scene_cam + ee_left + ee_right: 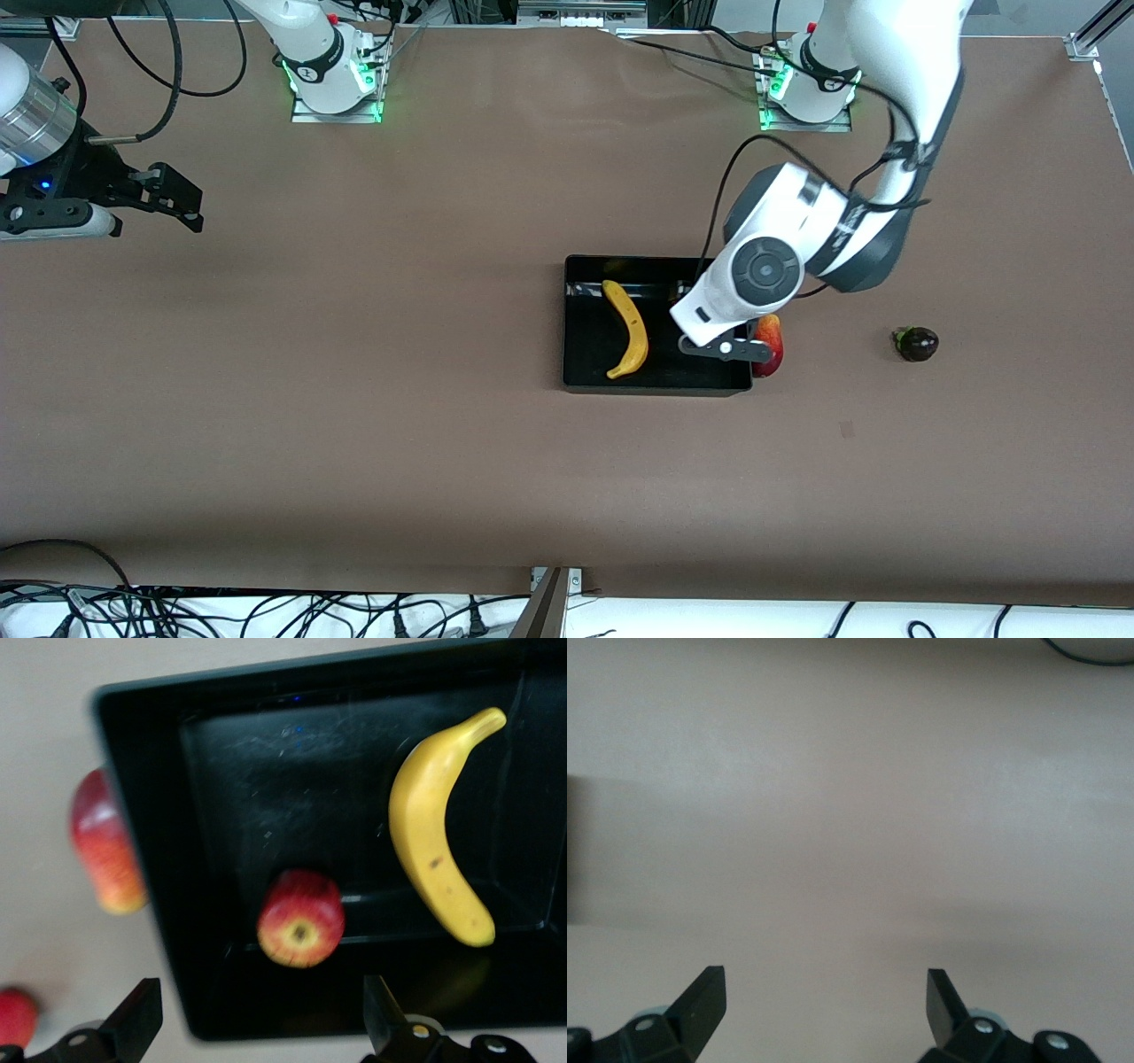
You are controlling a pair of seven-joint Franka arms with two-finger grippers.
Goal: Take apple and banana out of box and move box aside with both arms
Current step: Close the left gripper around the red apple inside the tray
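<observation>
Hovering over the box (151, 886) with left gripper (257, 1028) fingers spread, empty; right gripper (824, 1019) waiting, fingers spread too. Risking nudging the apple (301, 918) against the wall, or clipping the banana (438, 828).

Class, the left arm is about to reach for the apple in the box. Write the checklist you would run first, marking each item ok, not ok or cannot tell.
1. Left gripper open and empty, over the box: ok.
2. Apple in the box, uncovered: ok.
3. Apple apart from the banana: ok.
4. Gripper centred over the apple: cannot tell; the apple shows between the fingertips in the left wrist view, height unclear.
5. Red-yellow mango lies outside the box wall, clear of the apple: ok.
6. Right gripper open, waiting over bare table at the right arm's end: ok.
</observation>
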